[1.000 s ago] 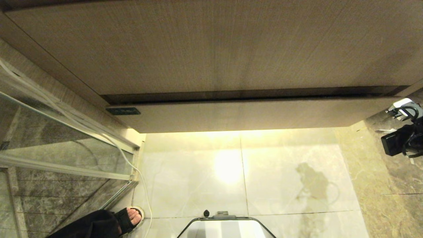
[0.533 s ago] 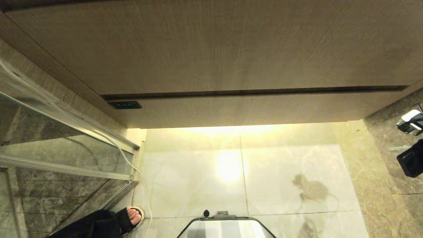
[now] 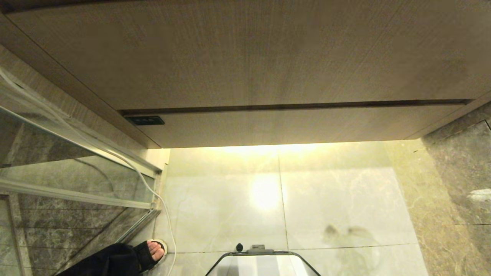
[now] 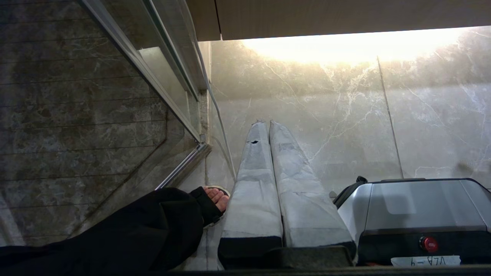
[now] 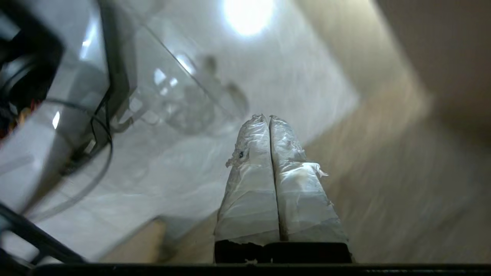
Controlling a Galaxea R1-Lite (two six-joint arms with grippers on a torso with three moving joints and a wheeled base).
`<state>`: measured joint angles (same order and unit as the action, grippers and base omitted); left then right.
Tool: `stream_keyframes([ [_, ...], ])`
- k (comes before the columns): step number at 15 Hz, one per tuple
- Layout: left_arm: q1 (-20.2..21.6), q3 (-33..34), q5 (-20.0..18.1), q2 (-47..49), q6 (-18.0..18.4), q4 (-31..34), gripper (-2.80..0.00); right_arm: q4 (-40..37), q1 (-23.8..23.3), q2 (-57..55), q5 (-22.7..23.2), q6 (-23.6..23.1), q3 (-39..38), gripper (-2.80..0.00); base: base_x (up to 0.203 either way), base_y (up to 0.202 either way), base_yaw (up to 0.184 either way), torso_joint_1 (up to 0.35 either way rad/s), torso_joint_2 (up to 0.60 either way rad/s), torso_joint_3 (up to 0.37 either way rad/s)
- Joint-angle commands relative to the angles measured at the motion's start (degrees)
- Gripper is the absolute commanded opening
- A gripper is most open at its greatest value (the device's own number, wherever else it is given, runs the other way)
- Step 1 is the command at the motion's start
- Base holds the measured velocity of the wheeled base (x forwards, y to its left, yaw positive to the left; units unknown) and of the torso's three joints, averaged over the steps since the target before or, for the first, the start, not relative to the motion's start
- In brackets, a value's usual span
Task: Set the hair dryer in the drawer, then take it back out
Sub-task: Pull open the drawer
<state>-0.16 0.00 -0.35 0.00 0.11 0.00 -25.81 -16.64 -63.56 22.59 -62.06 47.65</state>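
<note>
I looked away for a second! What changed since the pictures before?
The wide light-brown wooden drawer slid shut: the dark gap above its front narrowed to a thin line. The right arm left the head view's right edge; its right gripper is shut, holding nothing. The left gripper, the person's sandalled foot and the pale marble floor stayed put.

The drawer [image 3: 291, 124] is pushed fully shut, a wide, plain light-brown wood-grain front with no handle, spanning the far side.
</note>
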Motion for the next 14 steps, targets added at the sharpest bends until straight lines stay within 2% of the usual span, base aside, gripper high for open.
stream_keyframes([
  [1, 0.0, 0.1, 0.0, 0.0, 0.0, 0.0, -2.8, -6.8, 2.7, -1.1, 8.0, -26.7, 6.2, -2.8, 0.0, 0.0, 0.0, 0.0, 0.0, 0.0],
  [2, 0.0, 0.1, 0.0, 0.0, 0.0, 0.0, -2.8, -10.7, 3.2, -3.9, 9.1, -36.5, 9.3, -2.8, 0.0, 0.0, 0.0, 0.0, 0.0, 0.0],
  [3, 0.0, 0.1, 0.0, 0.0, 0.0, 0.0, -2.8, -13.4, 3.5, -7.1, 8.6, -41.8, 12.3, -2.8, 0.0, 0.0, 0.0, 0.0, 0.0, 0.0],
  [4, 0.0, 0.0, 0.0, 0.0, 0.0, 0.0, -2.8, -14.1, 3.9, -9.5, 7.1, -43.0, 13.7, -2.8, 0.0, 0.0, 0.0, 0.0, 0.0, 0.0],
  [5, 0.0, 0.1, 0.0, 0.0, 0.0, 0.0, -2.8, -13.5, 4.5, -10.9, 6.1, -41.7, 14.4, -2.8, 0.0, 0.0, 0.0, 0.0, 0.0, 0.0],
  [6, 0.0, 0.0, 0.0, 0.0, 0.0, 0.0, -2.8, -11.6, 5.6, -12.0, 5.2, -36.4, 14.6, -2.8, 0.0, 0.0, 0.0, 0.0, 0.0, 0.0],
  [7, 0.0, 0.1, 0.0, 0.0, 0.0, 0.0, -2.8, -8.2, 7.8, -13.0, 2.9, -28.7, 14.8, -2.8, 0.0, 0.0, 0.0, 0.0, 0.0, 0.0],
  [8, 0.1, 0.0, 0.0, 0.0, 0.0, 0.0, -2.8, -3.6, 10.7, -14.0, -2.5, -21.2, 15.0, -2.8, 0.0, 0.0, 0.0, 0.0, 0.0, 0.0],
  [10, 0.0, 0.0, 0.0, 0.0, 0.0, 0.0, -2.8, 5.3, 16.8, -15.7, -21.0, -10.7, 15.3, -2.8, 0.0, 0.0, 0.0, 0.0, 0.0, 0.0],
  [11, 0.0, 0.1, 0.0, 0.0, 0.0, 0.0, -2.8, 8.3, 20.8, -16.2, -33.4, -8.6, 15.4, -2.8, 0.0, 0.0, 0.0, 0.0, 0.0, 0.0],
  [12, 0.0, 0.0, 0.0, 0.0, 0.0, 0.0, -2.8, 10.5, 25.6, -16.2, -43.2, -7.2, 15.1, -2.8, 0.0, 0.0, 0.0, 0.0, 0.0, 0.0],
  [13, 0.0, 0.0, 0.0, 0.0, 0.0, 0.0, -2.8, 11.7, 28.2, -15.8, -48.1, -6.3, 14.0, -2.8, 0.0, 0.0, 0.0, 0.0, 0.0, 0.0],
  [14, 0.0, 0.1, 0.0, 0.0, 0.0, 0.0, -2.8, 12.6, 29.4, -15.1, -48.5, -5.8, 11.9, -2.8, 0.0, 0.0, 0.0, 0.0, 0.0, 0.0],
])
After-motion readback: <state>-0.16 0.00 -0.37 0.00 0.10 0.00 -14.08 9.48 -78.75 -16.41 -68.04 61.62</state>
